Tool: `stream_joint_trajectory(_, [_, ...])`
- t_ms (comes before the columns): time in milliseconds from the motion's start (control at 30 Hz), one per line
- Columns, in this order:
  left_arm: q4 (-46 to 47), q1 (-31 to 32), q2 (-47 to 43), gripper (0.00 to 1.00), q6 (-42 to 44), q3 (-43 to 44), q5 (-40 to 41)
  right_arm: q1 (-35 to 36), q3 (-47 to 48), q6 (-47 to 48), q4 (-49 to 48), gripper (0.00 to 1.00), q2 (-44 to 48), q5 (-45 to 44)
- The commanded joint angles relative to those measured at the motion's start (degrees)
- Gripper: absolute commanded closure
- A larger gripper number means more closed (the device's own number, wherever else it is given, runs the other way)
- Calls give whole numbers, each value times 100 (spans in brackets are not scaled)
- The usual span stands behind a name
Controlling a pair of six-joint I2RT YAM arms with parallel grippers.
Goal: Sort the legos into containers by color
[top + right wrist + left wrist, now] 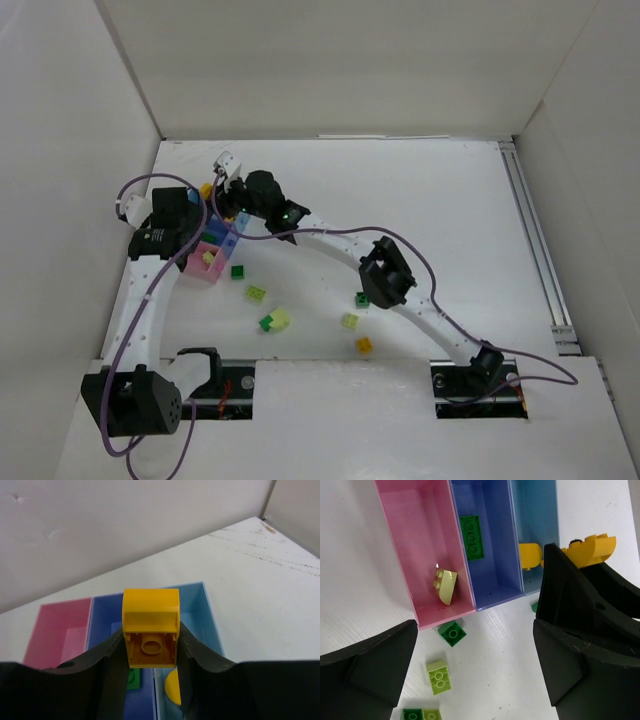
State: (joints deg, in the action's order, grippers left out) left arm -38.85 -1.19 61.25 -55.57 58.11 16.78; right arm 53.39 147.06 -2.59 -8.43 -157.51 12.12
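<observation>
Right wrist view: the right gripper [151,647] pinches a yellow brick [150,610] tight between its fingers [112,655], raised just by the light blue tray [207,615] already holding a yellow piece [172,687], so next it must centre there and release, while the left gripper [475,650] gapes empty.

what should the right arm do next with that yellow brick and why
Probably lower the right pincer a little over the light blue tray and let go: it is shut on a yellow brick, and that tray already holds a yellow piece.
</observation>
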Motion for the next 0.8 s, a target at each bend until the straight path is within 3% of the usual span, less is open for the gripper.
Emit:
stream_joint_trajectory(0, [-52, -22, -149, 0, 82, 79, -7, -65, 366, -260, -1082, 99, -165, -263])
stream_joint_trajectory(300, [-52, -22, -149, 0, 195, 78, -8, -65, 420, -365, -1144, 80, -333, -544])
stream_joint_trajectory(400, [9, -22, -149, 0, 196, 78, -8, -65, 420, -365, -1144, 63, -333, -430])
stream_joint_trajectory(533, [9, -22, -149, 0, 196, 25, -8, -65, 420, -365, -1144, 49, -333, -377])
stream_joint_trajectory(767, [62, -22, -149, 0, 249, -27, -8, -65, 235, -365, -1196, 32, -280, -315])
